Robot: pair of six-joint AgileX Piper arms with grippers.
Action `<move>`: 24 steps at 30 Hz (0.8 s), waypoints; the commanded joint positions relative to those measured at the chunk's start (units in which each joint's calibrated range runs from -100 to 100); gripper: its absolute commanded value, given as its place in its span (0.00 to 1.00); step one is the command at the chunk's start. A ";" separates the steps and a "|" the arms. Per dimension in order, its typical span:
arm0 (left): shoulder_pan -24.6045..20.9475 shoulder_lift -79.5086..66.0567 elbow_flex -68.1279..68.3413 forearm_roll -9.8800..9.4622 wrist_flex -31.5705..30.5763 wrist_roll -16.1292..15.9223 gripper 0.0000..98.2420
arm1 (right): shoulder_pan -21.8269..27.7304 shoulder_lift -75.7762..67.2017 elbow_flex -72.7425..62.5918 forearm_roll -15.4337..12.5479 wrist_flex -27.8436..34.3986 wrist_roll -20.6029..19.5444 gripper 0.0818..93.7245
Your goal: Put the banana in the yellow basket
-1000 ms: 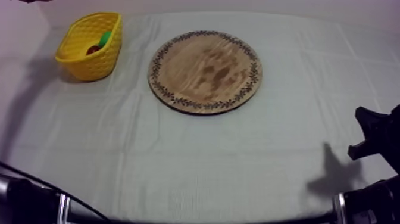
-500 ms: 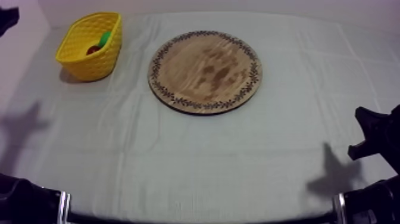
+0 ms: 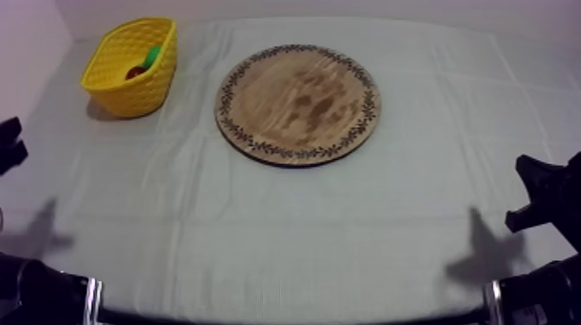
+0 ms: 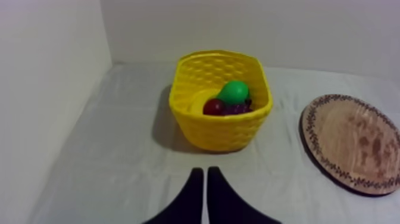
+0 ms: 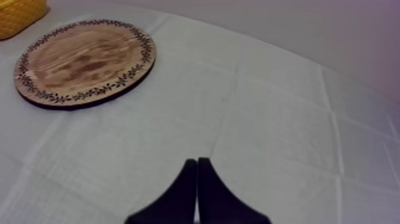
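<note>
The round wooden board [image 3: 298,104] lies bare at the table's middle. At the far left stands the yellow basket [image 3: 130,65]. In the left wrist view the basket [image 4: 220,128] holds a pale yellow banana [image 4: 199,101], a green pear [image 4: 233,92], a small red fruit [image 4: 213,107] and dark grapes [image 4: 239,109]. My left gripper [image 4: 205,173] is shut on nothing, its fingers a narrow wedge well short of the basket; from above it [image 3: 9,147] sits at the table's left edge. My right gripper [image 5: 197,162] is shut and empty, low at the right side [image 3: 540,194].
Grey-white cloth covers the table, open between the board and both grippers. A wall runs close along the basket's left side [image 4: 47,89]. The board [image 5: 83,62] lies ahead and left of my right gripper, with the basket's corner [image 5: 21,15] beyond it.
My left gripper has drawn back from the upper left near the basket, down along the table's left edge. Its shadow moved with it. The right arm stayed still.
</note>
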 commanded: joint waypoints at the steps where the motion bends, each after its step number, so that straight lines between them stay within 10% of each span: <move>1: 0.03 -5.76 5.63 -0.13 -0.93 -0.01 0.00 | 0.00 0.00 -0.03 0.00 -0.02 -0.02 0.00; 24: -0.84 -13.96 21.04 0.31 -11.35 -2.16 0.00 | 0.00 0.00 -0.03 0.00 -0.02 -0.02 0.00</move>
